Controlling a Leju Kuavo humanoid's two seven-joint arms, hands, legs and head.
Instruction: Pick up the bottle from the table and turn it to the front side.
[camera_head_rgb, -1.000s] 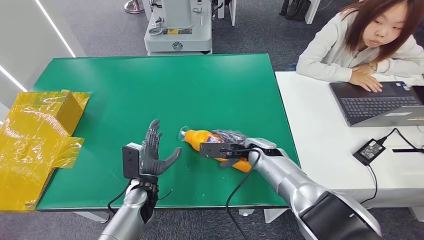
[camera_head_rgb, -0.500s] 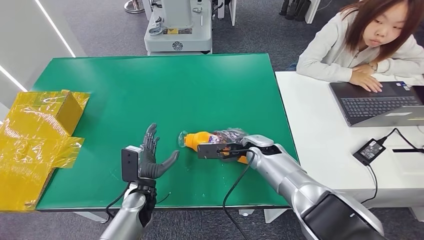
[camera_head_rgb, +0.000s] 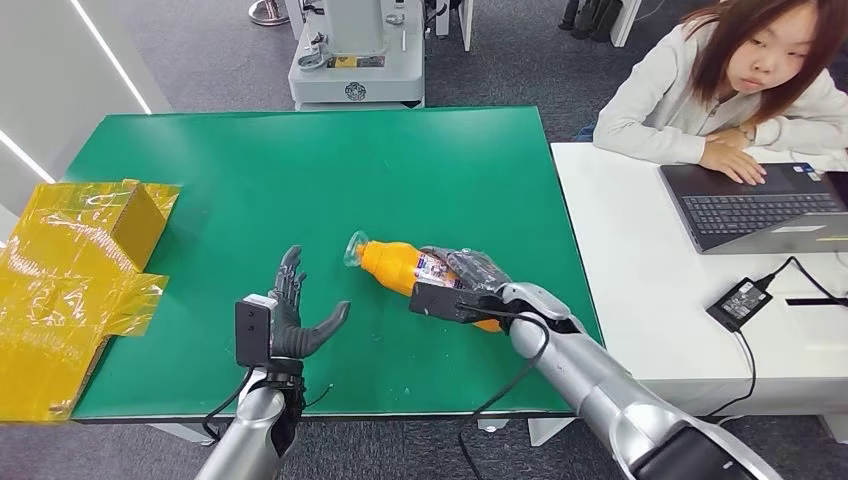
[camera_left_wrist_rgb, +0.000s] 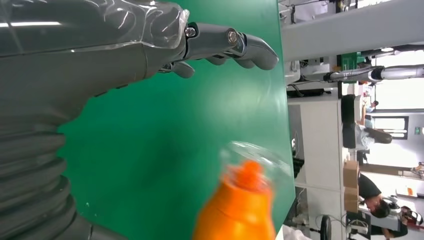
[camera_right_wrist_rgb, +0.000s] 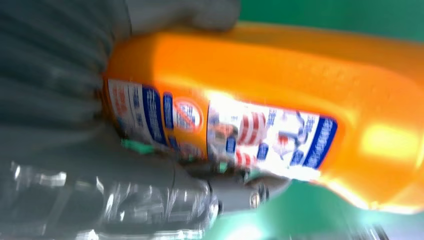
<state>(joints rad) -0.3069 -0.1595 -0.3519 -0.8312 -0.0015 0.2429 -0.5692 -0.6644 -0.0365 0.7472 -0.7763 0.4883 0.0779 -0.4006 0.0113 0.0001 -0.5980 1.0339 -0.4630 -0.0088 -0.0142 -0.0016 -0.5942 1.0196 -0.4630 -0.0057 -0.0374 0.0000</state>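
An orange bottle (camera_head_rgb: 400, 267) w/ a clear cap is gripped around its labelled mid-section by the right hand (camera_head_rgb: 470, 275) above the near-centre of the green table (camera_head_rgb: 300, 170); the cap end is tilted up and toward the far left, and whether the base touches the table can't be told. In the right wrist view the bottle (camera_right_wrist_rgb: 260, 115) is seen blurred, its blue-and-white label facing the camera, w/ dark fingers (camera_right_wrist_rgb: 165, 200) wrapped along one side. The left hand (camera_head_rgb: 290, 315) is held just left of the bottle, apart from it, fingers spread and nothing grasped; in the left wrist view its fingers (camera_left_wrist_rgb: 225, 45) are extended over the green surface, w/ the bottle's cap end (camera_left_wrist_rgb: 245, 200) close by. Yellow film-wrapped boxes (camera_head_rgb: 70, 270) are seen at the table's left edge. At an adjoining white desk (camera_head_rgb: 650, 260) on the right, a person (camera_head_rgb: 730, 80) is seated by a laptop (camera_head_rgb: 760, 205), w/ a black power adapter (camera_head_rgb: 738, 300) nearer the robot.
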